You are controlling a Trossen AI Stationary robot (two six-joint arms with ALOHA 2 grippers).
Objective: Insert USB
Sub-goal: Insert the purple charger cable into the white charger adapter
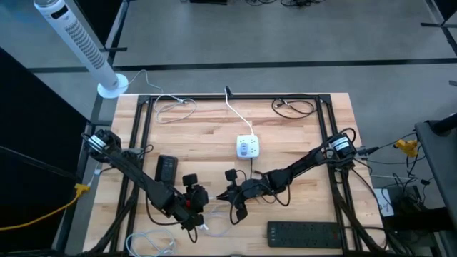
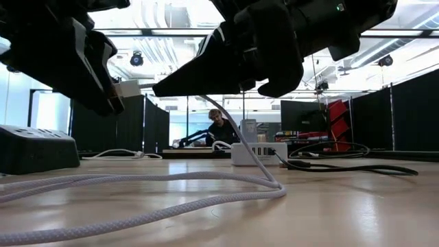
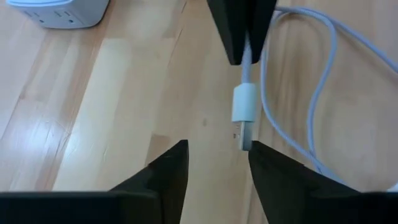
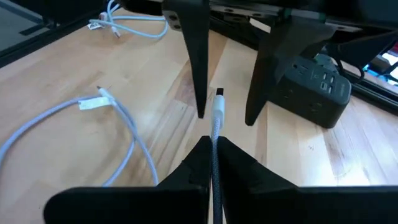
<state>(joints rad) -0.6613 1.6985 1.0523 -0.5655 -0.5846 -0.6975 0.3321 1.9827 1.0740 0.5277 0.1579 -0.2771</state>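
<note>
High view: left gripper (image 1: 194, 214) and right gripper (image 1: 232, 202) near each other above the light wooden table (image 1: 300, 143); white braided USB cable (image 1: 214, 230) barely discernible.

Left wrist view: left fingers (image 3: 163, 174) parted, white USB plug (image 3: 244, 118) hanging between.

Right wrist view: right fingers (image 4: 186, 168) pinching the cable.

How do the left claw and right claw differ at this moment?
The right claw is shut on the white USB cable, holding it just behind the plug; the left claw is open and holds nothing. The plug hangs between the left claw's fingers. Both hover low over the wooden table, tips facing each other.
</note>
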